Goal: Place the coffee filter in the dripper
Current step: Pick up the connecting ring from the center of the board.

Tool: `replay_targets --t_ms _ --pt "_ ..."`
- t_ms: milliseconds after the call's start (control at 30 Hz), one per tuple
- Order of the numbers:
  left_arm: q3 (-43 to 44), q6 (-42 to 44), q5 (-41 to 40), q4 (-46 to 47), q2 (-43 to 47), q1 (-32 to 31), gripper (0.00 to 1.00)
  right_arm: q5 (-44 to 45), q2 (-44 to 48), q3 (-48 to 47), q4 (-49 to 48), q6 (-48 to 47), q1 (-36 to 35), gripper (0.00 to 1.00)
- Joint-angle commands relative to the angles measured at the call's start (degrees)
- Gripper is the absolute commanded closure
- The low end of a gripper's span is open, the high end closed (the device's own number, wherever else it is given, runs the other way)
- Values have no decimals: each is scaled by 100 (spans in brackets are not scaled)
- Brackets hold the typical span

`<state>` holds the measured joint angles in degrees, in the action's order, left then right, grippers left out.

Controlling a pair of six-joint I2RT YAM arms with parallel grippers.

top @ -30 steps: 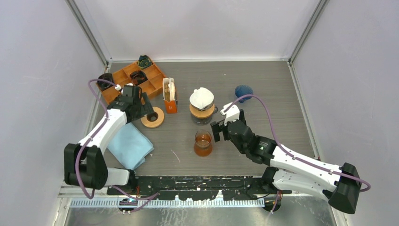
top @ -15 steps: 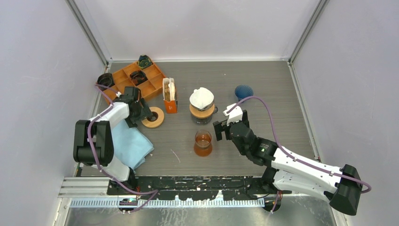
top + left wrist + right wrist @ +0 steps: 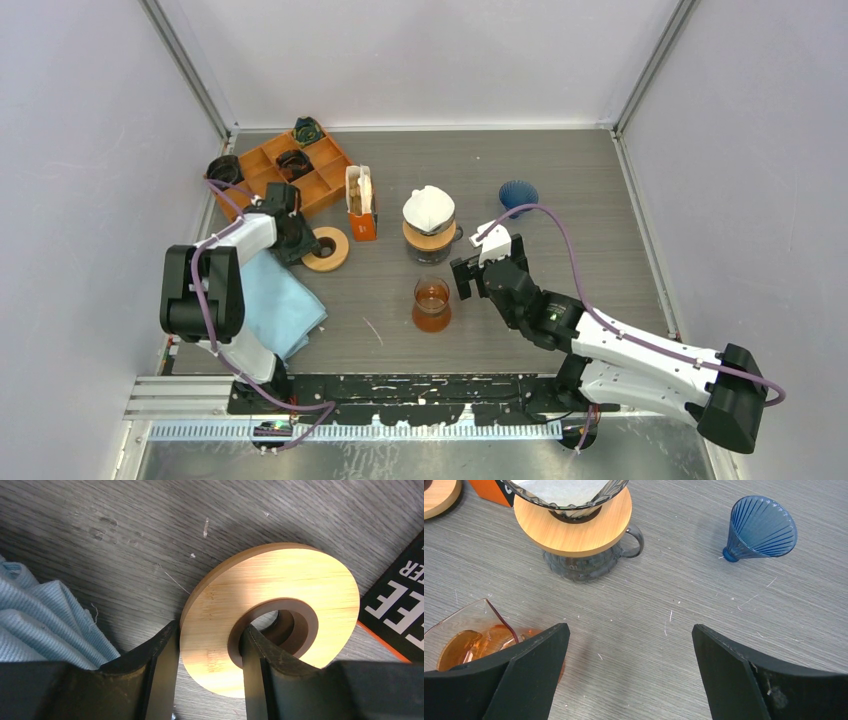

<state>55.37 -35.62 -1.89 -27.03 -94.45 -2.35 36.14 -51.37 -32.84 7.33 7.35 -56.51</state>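
A white coffee filter point(image 3: 428, 207) sits in the glass dripper point(image 3: 430, 228), which rests on a wooden collar over a dark server; the right wrist view shows this filter point(image 3: 569, 487) at its top edge. My left gripper point(image 3: 300, 243) is shut on a wooden ring point(image 3: 324, 249) lying flat on the table. One finger presses the ring's point(image 3: 280, 605) outer edge and the other stands inside its hole, the left gripper point(image 3: 210, 628) spanning the band. My right gripper point(image 3: 468, 277) stands open and empty over bare table, right of an amber glass point(image 3: 432, 305); the right gripper point(image 3: 630, 626) holds nothing.
A blue ribbed cone point(image 3: 518, 193) stands on its narrow end at the right point(image 3: 760, 530). An orange box of filters point(image 3: 361, 206) stands next to the ring. A blue cloth point(image 3: 275, 305) lies under the left arm. An orange compartment tray point(image 3: 285, 170) sits back left.
The left jaws have narrowed from wide open onto the wooden ring's band, and the left arm has lowered toward the table. The right arm has barely moved.
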Motion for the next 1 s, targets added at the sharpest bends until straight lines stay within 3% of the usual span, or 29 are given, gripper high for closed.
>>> replay_targets --t_ms 0,567,733,967 --pt "167 41 72 -80 418 33 66 156 -3 -151 -201 -43 -14 0" --pt "233 374 1215 -1371 2108 -52 74 396 -50 -582 322 160 -14 0" --pt "514 544 1311 -1893 2582 -402 73 662 -48 -682 407 169 -13 0" --pt "879 613 838 -2573 2856 -1334 72 1186 45 -707 451 251 -9 0"
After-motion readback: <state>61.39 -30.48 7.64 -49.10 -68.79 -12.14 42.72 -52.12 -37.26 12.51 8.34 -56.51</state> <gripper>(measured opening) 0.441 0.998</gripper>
